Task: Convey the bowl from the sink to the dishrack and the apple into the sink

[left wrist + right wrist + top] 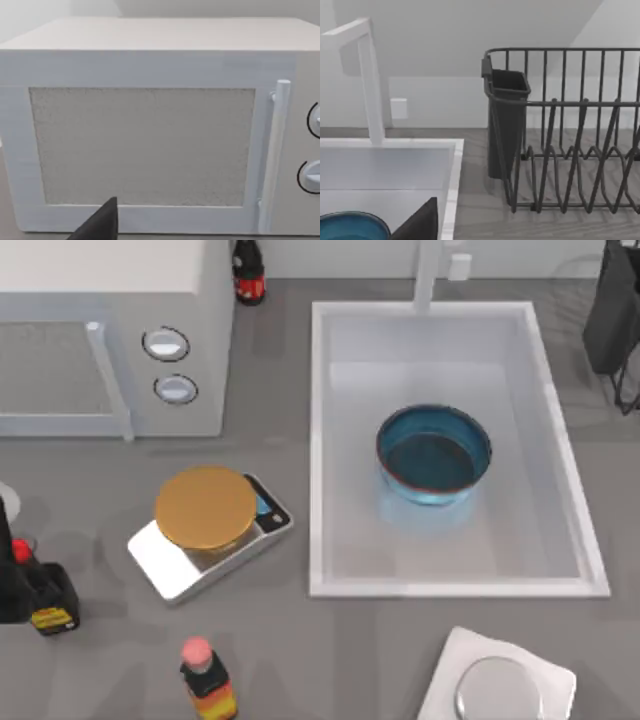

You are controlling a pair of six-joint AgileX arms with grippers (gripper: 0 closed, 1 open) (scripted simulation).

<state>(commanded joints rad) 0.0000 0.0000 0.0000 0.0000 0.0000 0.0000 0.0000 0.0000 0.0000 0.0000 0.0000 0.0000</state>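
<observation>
The blue bowl (433, 453) with a reddish-brown rim stands upright in the white sink (320, 440), a little right of the basin's middle. The right wrist view catches the bowl (350, 227) low down, inside the sink's rim (451, 190). The dark wire dishrack (612, 320) stands at the back right, beyond the sink's right rim; this dishrack (575, 135) carries a dark cup on its near corner. The apple is out of view. A dark piece of my left gripper (97, 225) faces the microwave door. A dark piece of my right gripper (417, 222) hangs near the sink's right rim.
A white microwave (110, 340) fills the back left. A white scale with a golden disc (205, 505) lies left of the sink. A pink-capped bottle (207, 680), a black bottle with a yellow label (45, 600), a silver disc on a white base (500, 685), a dark bottle (248, 270) and the faucet (428, 275) stand around.
</observation>
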